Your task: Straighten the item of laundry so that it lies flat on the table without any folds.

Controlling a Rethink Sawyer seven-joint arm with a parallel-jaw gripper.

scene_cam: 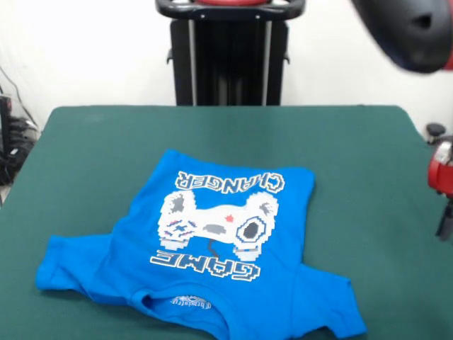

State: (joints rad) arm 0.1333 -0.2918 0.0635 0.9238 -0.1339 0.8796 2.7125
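Observation:
The item of laundry (212, 248), a bright blue T-shirt, lies print-up on the green table (85, 142), left of centre and toward the near edge. Its collar points at the near edge and its hem at the far side. One sleeve spreads out to the left and the other to the lower right, where the picture's bottom edge cuts the shirt off. The cloth bunches in shallow wrinkles around the collar and along the left side of the body. The gripper (445, 219) shows only partly at the right edge, off to the side of the shirt and apart from it.
A large blurred black arm link (417, 32) hangs in the top right corner, high over the table. Cables (14, 145) lie beyond the table's left edge, and a small dark knob (434, 132) sits past its right edge.

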